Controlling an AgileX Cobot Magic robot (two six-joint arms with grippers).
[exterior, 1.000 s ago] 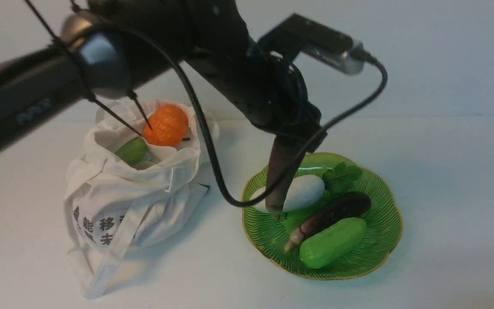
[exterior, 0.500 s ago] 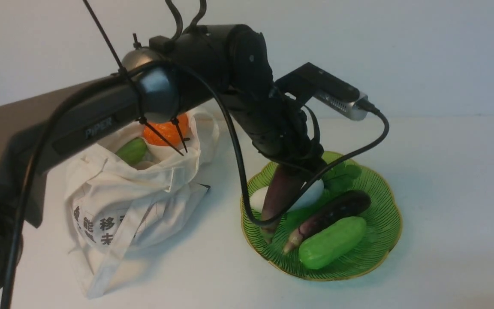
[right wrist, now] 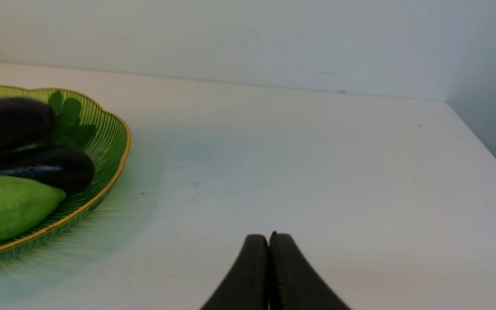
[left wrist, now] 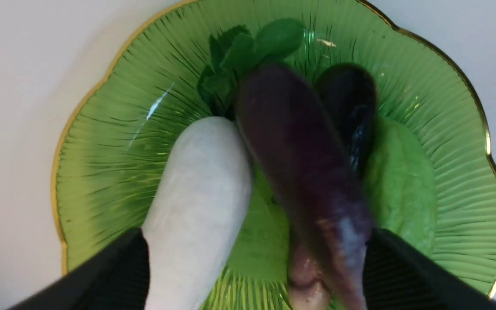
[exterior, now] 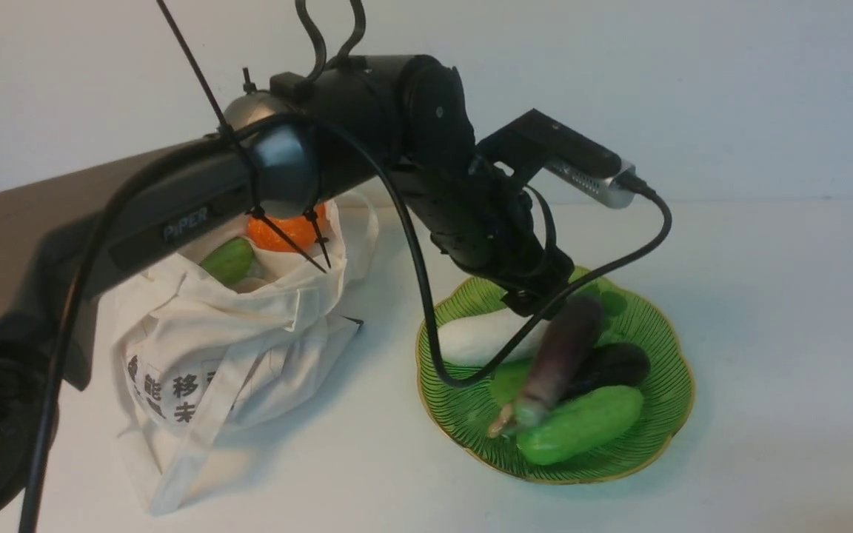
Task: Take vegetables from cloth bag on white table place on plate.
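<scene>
The right gripper (right wrist: pixel 269 258) is closed on nothing, above the white table (right wrist: pixel 317 163). On the plate (exterior: pixel 663 414), the purple eggplant (exterior: pixel 556 355) lies tilted over the green gourd (exterior: pixel 582 426) and the darker eggplant (exterior: pixel 615 363), below the left gripper (left wrist: pixel 256 241), whose fingers (left wrist: pixel 403 267) are wide open. On such round pieces it may roll off the rim. Farther, the cloth bag (exterior: pixel 234 348) holds the pumpkin (exterior: pixel 282 235).

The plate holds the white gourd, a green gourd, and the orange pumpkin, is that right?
Not the pumpkin. The front view shows the orange pumpkin in the cloth bag, not on the plate. The white gourd and a green gourd do lie on the plate.
</scene>
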